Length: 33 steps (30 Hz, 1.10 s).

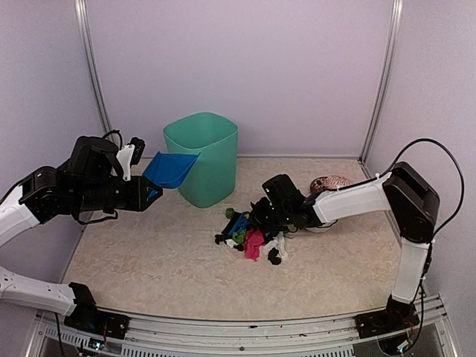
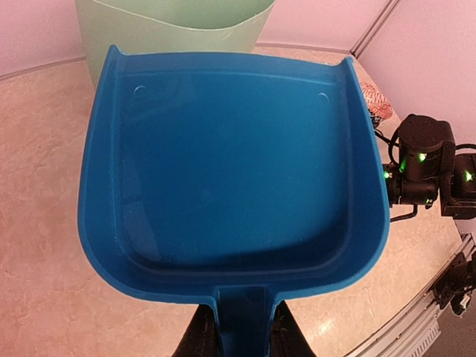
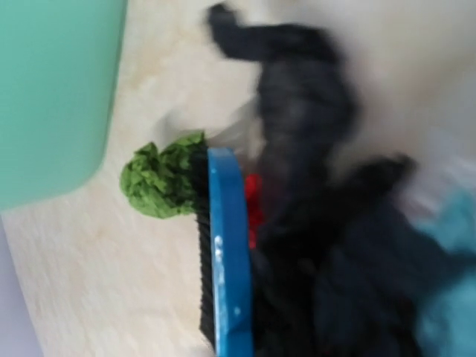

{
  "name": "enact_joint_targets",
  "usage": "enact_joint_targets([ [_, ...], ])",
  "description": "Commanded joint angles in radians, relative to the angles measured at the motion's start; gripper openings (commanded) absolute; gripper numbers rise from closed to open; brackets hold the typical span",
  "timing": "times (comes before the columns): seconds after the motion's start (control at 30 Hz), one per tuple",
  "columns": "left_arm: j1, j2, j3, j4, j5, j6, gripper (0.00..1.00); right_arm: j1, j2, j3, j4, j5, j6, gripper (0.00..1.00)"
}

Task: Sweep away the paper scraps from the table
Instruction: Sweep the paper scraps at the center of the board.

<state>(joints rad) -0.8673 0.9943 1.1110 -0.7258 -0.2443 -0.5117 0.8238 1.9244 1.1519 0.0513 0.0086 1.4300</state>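
The paper scraps (image 1: 253, 241) lie in a loose pile of black, pink, green and white bits on the beige table (image 1: 149, 260). My right gripper (image 1: 259, 214) is low over the pile's far side, shut on a blue brush (image 1: 239, 222). In the right wrist view the brush (image 3: 227, 253) has its black bristles against a green scrap (image 3: 156, 178), with black scraps (image 3: 297, 149) and a red scrap (image 3: 254, 202) on its other side; my fingers are out of frame. My left gripper (image 1: 151, 193) is shut on the handle of a blue dustpan (image 1: 170, 169), held in the air by the bin. The dustpan (image 2: 230, 163) is empty.
A green bin (image 1: 202, 156) stands at the back centre, right beside the raised dustpan. It also shows in the left wrist view (image 2: 171, 26) and the right wrist view (image 3: 52, 89). A patterned bowl (image 1: 329, 183) sits behind my right arm. Walls close the back and sides.
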Motion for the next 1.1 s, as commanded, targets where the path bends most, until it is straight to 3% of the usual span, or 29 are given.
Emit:
enact_joint_targets([
  [0.0, -0.034, 0.008, -0.001, 0.019, -0.046, -0.016, 0.00, -0.012, -0.098, -0.107, -0.071, -0.017, -0.026, 0.00],
  [0.5, -0.186, 0.031, 0.000, 0.004, -0.174, -0.119, 0.00, 0.025, -0.331, -0.120, -0.047, -0.053, -0.311, 0.00],
  [0.73, -0.215, 0.042, 0.024, -0.010, -0.201, -0.132, 0.00, 0.094, -0.255, -0.025, 0.017, -0.158, -0.442, 0.00],
  [1.07, -0.252, 0.048, 0.022, -0.043, -0.225, -0.166, 0.00, 0.148, -0.021, 0.136, -0.046, -0.290, -0.565, 0.00],
])
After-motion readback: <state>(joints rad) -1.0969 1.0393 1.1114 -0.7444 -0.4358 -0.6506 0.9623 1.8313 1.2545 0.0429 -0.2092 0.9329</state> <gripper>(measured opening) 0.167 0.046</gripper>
